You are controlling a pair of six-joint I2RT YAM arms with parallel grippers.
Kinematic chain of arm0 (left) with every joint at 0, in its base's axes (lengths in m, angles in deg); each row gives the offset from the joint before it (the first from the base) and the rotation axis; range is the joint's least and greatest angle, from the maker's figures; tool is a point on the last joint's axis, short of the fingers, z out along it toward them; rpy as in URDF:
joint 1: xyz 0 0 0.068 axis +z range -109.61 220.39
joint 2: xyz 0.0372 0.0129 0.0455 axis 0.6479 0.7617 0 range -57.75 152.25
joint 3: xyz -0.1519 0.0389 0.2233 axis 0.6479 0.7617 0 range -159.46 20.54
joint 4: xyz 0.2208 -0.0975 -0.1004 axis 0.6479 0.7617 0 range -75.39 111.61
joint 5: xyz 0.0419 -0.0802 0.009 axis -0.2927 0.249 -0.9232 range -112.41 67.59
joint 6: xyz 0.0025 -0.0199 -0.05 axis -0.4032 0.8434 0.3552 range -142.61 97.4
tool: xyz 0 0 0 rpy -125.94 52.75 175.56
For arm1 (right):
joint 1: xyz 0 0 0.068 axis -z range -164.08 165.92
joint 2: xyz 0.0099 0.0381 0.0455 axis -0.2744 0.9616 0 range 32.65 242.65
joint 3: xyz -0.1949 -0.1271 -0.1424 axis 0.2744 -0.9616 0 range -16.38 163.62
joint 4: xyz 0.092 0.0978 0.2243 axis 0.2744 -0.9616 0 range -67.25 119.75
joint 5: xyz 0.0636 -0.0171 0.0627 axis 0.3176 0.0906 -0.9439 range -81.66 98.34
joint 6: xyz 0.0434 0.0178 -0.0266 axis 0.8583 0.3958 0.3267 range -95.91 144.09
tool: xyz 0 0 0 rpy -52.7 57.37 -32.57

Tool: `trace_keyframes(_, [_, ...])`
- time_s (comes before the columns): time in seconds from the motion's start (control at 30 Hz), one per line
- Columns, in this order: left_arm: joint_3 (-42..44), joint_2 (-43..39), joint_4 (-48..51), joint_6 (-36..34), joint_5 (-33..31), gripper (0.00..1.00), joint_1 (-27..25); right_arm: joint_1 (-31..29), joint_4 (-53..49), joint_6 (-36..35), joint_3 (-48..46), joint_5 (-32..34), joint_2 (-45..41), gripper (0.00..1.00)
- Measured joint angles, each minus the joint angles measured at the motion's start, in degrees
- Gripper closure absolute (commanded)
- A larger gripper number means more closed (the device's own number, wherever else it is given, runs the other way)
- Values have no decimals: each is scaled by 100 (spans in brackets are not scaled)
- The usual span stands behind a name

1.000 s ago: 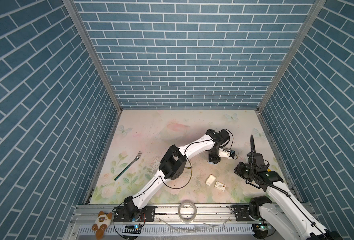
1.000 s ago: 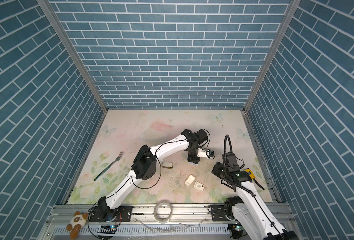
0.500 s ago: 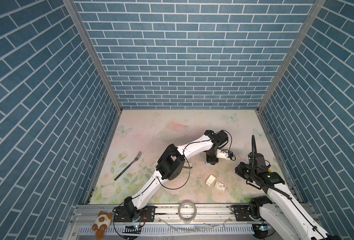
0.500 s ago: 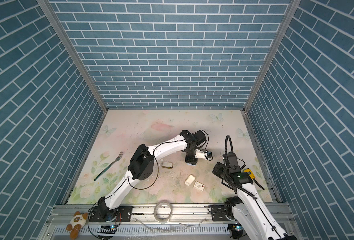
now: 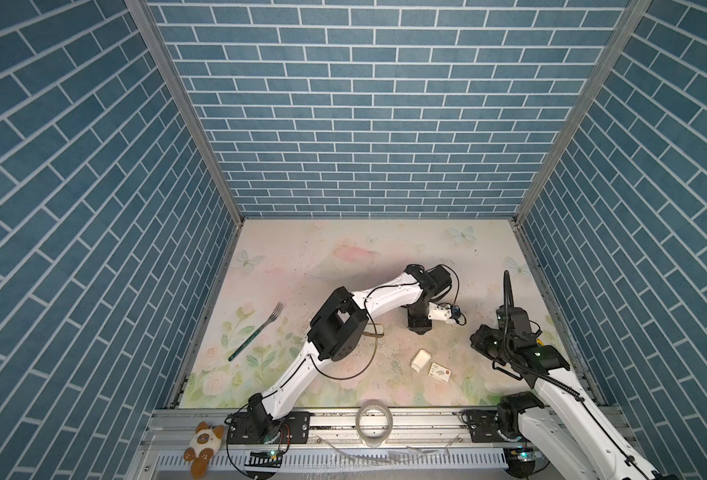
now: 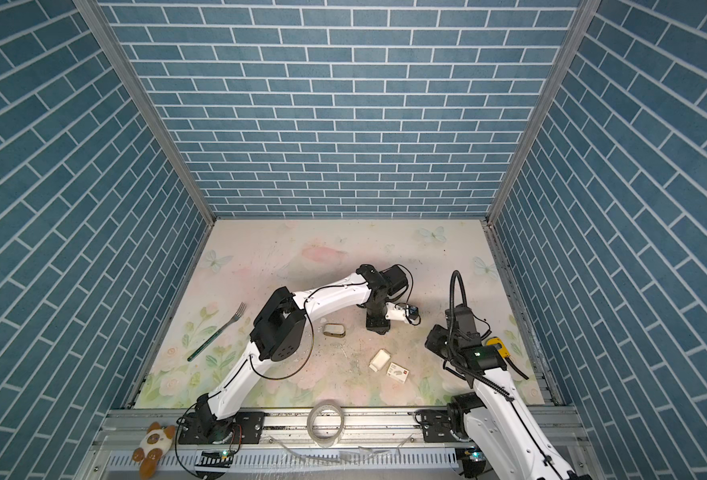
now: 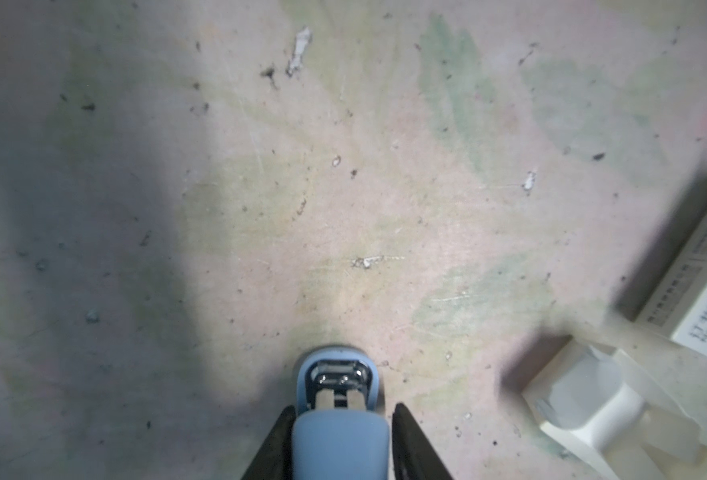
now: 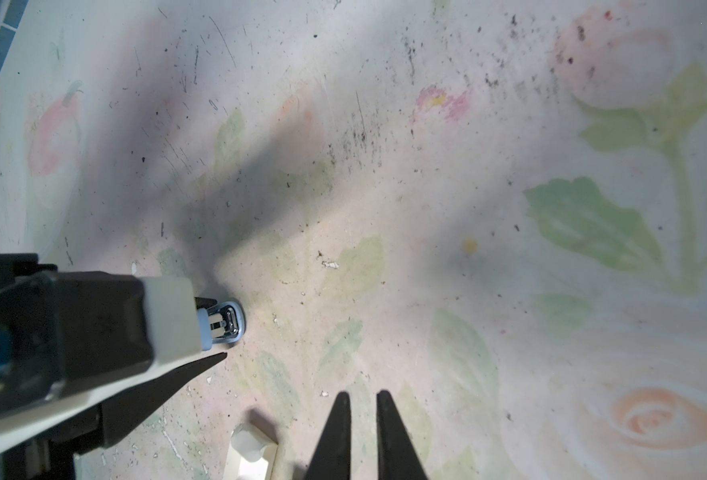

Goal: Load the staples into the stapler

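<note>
Stapler [image 7: 339, 399] between left fingers [image 7: 410, 453] shows in wrist views; top views hide it.

You'll find the staples' printed white box [image 5: 439, 370] [image 6: 398, 372] lying flat, low and right of centre in both top views, with a red mark at one corner. Its plain white inner tray [image 5: 420, 360] lies out of it, just beside its upper left. Your pale blue stapler [image 7: 337, 415] shows at the bottom centre of the left wrist view, its metal front end exposed.

inner tray [image 5: 420, 360] just left of box [image 5: 440, 371] | fork [image 5: 256, 331] far left
</note>
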Motion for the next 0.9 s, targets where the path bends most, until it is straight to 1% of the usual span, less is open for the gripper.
trace_keyframes(0.07, [0, 0, -24, 7, 0, 55, 0, 0, -13, -2, 0, 11, -22, 84])
trace_keyframes(0.23, [13, -9, -101, 11, 4, 42, 0, 0, -42, -2, 0, 22, -70, 82])
trace_keyframes(0.33, [175, -109, -188, 26, 9, 30, 0, 0, -59, -7, 0, 33, -92, 79])
trace_keyframes(0.37, [251, -157, -203, 22, 13, 27, 0, 0, -70, -9, 0, 35, -94, 76])
trace_keyframes(0.57, [826, -723, -374, 94, 35, 16, 31, 0, -155, -214, 122, 160, -90, 53])
trace_keyframes(0.63, [1106, -1069, -479, 129, 87, 11, 59, 0, -149, -317, 251, 234, -74, 47])
trace_keyframes(0.7, [1403, -1515, -564, 190, 131, 7, 116, 2, -87, -450, 426, 345, -42, 39])
trace_keyframes(0.73, [1504, -1718, -597, 221, 153, 1, 153, 4, -44, -529, 501, 402, -17, 36])
trace_keyframes(0.77, [1631, -1974, -654, 254, 181, 0, 216, 4, 17, -614, 603, 476, 31, 32])
trace_keyframes(0.8, [1744, -2221, -706, 308, 225, 0, 295, 7, 68, -691, 697, 546, 92, 27])
trace_keyframes(0.83, [1845, -2435, -758, 376, 269, 0, 378, 7, 116, -758, 785, 612, 162, 9])
trace_keyframes(0.87, [1974, -2702, -820, 431, 328, 0, 501, 9, 199, -855, 874, 684, 249, 2])
trace_keyframes(0.9, [2124, -2975, -896, 505, 382, 1, 656, 11, 299, -986, 946, 761, 339, 2])
